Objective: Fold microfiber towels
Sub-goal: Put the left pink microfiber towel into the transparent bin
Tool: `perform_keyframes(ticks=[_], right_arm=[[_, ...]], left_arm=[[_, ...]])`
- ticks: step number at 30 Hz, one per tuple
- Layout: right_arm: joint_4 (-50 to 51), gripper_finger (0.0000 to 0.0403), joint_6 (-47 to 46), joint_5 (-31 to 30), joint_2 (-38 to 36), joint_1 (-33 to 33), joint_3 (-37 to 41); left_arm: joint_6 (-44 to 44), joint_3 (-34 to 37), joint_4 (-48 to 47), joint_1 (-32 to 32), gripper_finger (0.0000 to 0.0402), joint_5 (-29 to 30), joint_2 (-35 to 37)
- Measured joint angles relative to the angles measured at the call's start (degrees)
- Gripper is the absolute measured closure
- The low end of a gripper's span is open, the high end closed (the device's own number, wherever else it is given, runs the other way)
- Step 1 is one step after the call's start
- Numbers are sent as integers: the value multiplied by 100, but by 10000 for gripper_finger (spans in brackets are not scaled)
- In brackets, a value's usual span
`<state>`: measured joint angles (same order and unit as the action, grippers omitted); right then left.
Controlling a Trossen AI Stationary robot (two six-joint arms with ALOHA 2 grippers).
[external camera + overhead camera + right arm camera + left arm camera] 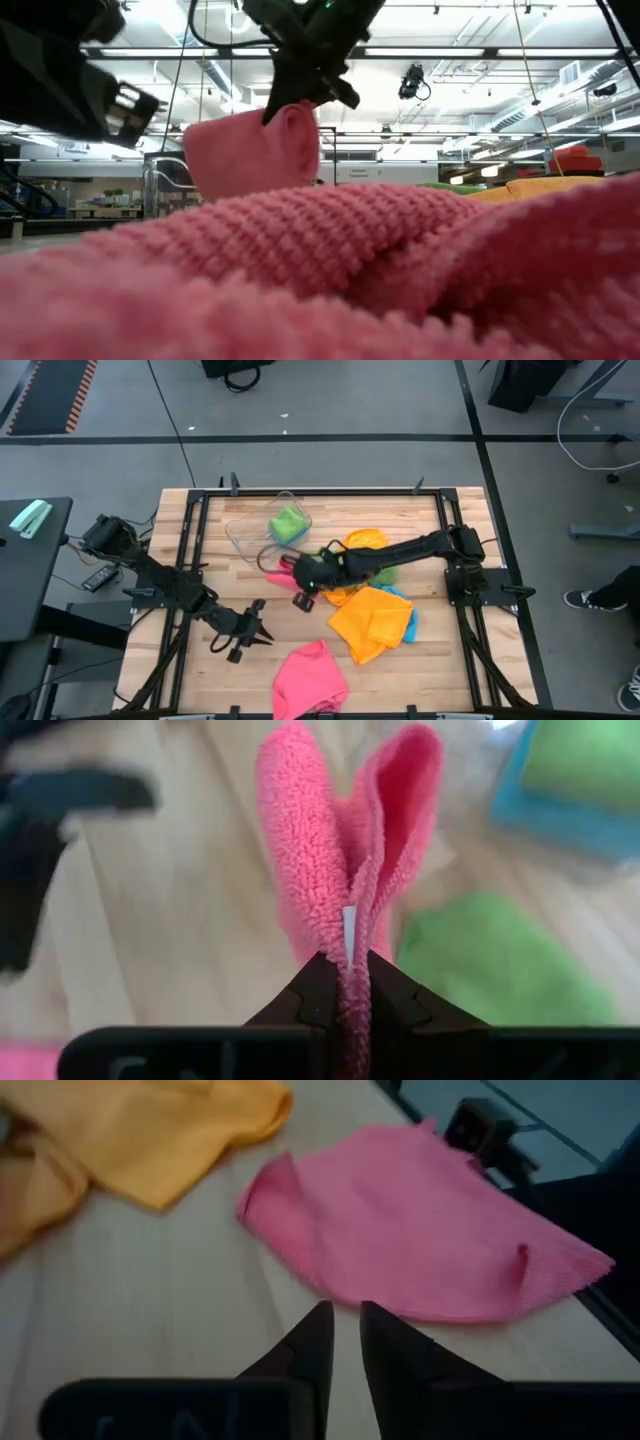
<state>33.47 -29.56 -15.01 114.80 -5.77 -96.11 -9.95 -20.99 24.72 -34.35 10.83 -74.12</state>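
Right wrist view: white tag [349, 935] blank, unreadable.

The pink towel [345, 850] is nubby, looped matt cloth. At three o'clock of it, the orange towel [372, 622] looks soft. The table [200, 550] is pale smooth wood; the tub [245, 532] is clear glossy plastic.

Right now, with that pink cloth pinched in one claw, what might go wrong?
1. The right claw grips the folded pink cloth only by a thin edge, so it could slip out.
2. The plastic tub sits close beside that claw; a swing might knock it.
3. The other pink cloth lies at the table's front edge, so a nudge from the left claw could push it off.
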Motion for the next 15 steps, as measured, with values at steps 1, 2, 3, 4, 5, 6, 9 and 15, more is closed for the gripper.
perform_keyframes(ticks=[1,2,3,4,5,6,9,15], right_arm=[[-113,361,45,7,0,77,1],[-228,361,105,5,0,147,1],[-371,361,202,7,0,219,1],[-532,361,316,9,0,300,1],[-703,361,449,9,0,378,1],[-873,361,588,14,0,455,1],[-1406,361,958,16,0,728,1],[-2309,361,1442,12,0,1248,1]], left_arm=[[59,0,0,-6,349,6,80],[148,0,11,-6,353,8,144],[187,0,12,-4,357,17,190],[230,0,16,-2,361,28,198],[284,0,-6,0,365,30,193],[312,0,-36,1,368,33,188],[365,0,-80,9,376,237,135],[982,0,-237,24,385,1361,135]])
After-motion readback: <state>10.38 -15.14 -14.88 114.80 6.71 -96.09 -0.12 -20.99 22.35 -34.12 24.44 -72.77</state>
